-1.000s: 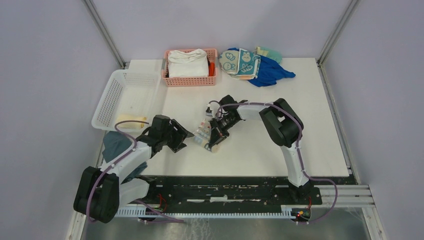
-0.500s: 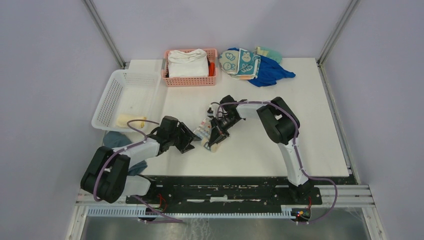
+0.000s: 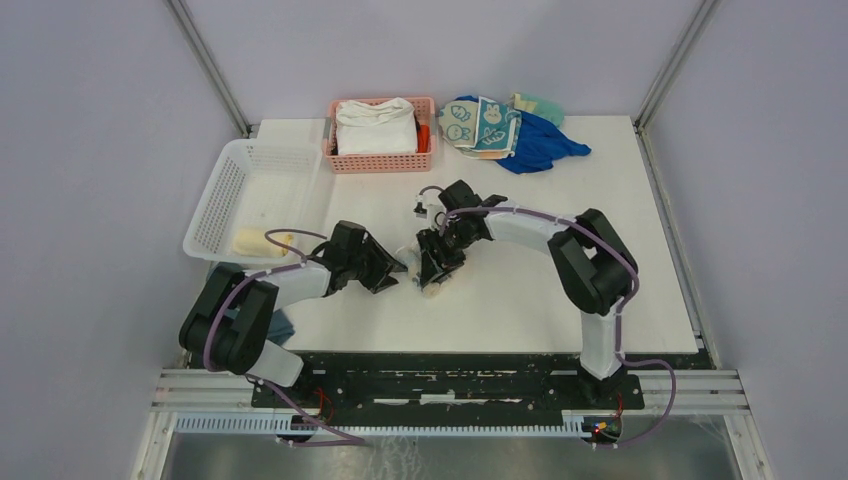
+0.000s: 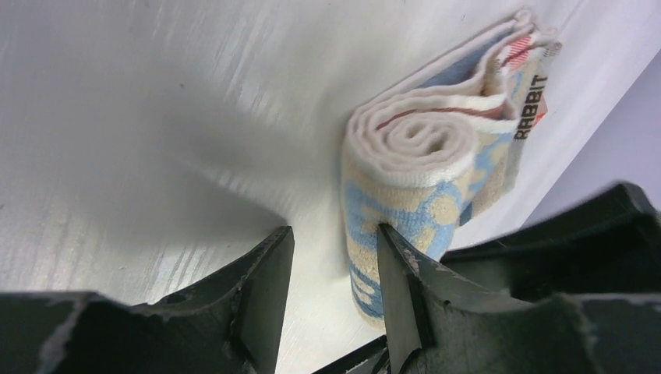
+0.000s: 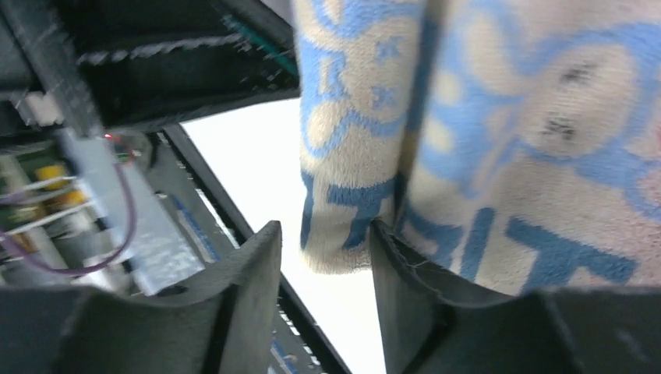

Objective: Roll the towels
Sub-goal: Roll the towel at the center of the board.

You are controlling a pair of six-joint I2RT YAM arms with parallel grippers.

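Here, the flat white tabletop (image 3: pixel 560 190) sits inside pale lilac walls (image 3: pixel 90 150) with grey metal corner posts (image 3: pixel 208 68). Near its front middle lies the rolled beige towel (image 4: pixel 421 171), patterned in blue with a "RABBIT" tag. The left gripper (image 4: pixel 334 238) is spread just beside the roll's end and grips nothing; the right gripper (image 5: pixel 323 234) is parted too, with the cloth at its fingertips.

White table (image 3: pixel 536 291), enclosed by pale lilac walls (image 3: pixel 90 150) and metal corner posts (image 3: pixel 210 65). Far left: white lattice basket (image 3: pixel 222 195), overhanging the table's left edge. Far centre: pink basket (image 3: pixel 380 165) holding a thick white folded cloth (image 3: pixel 375 128). Far right: crumpled blue cloth (image 3: pixel 545 148), with a green cloth (image 3: pixel 540 104) touching it behind. Near left: dark teal cloth (image 3: pixel 281 326), mostly hidden.
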